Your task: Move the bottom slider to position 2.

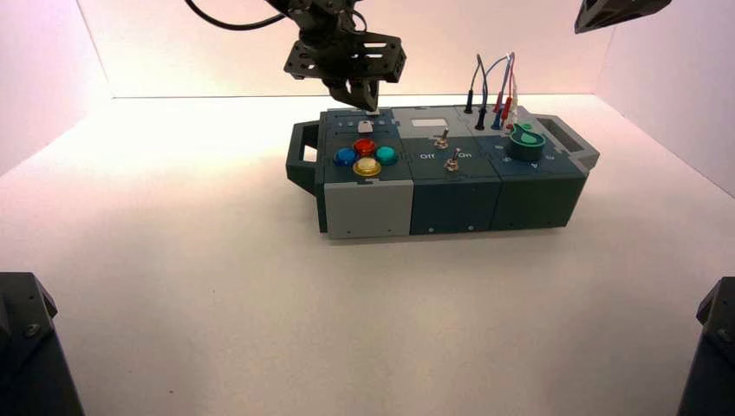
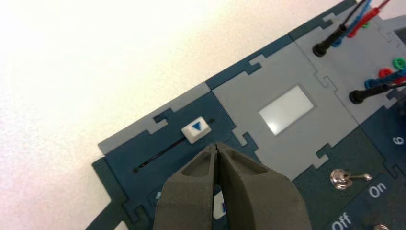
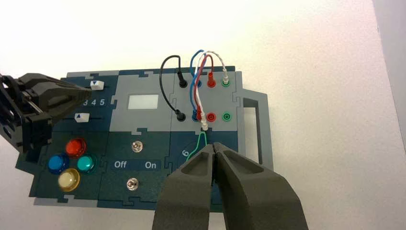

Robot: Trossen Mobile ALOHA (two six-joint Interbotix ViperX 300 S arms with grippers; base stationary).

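The bottom slider is a small white cap on the dark teal panel at the box's left end, just behind the coloured buttons. It shows plainly in the right wrist view. In the left wrist view it is only a white sliver under my fingers. My left gripper is shut and empty. It hovers over the slider panel, with its tips between the two slider caps. The other white slider sits near the box's far edge. My right gripper is shut and empty, high above the knob end.
Red, blue, teal and yellow buttons lie in front of the sliders. Two metal toggles stand mid-box. A green knob and plugged wires are at the right end. A white display is beside the sliders.
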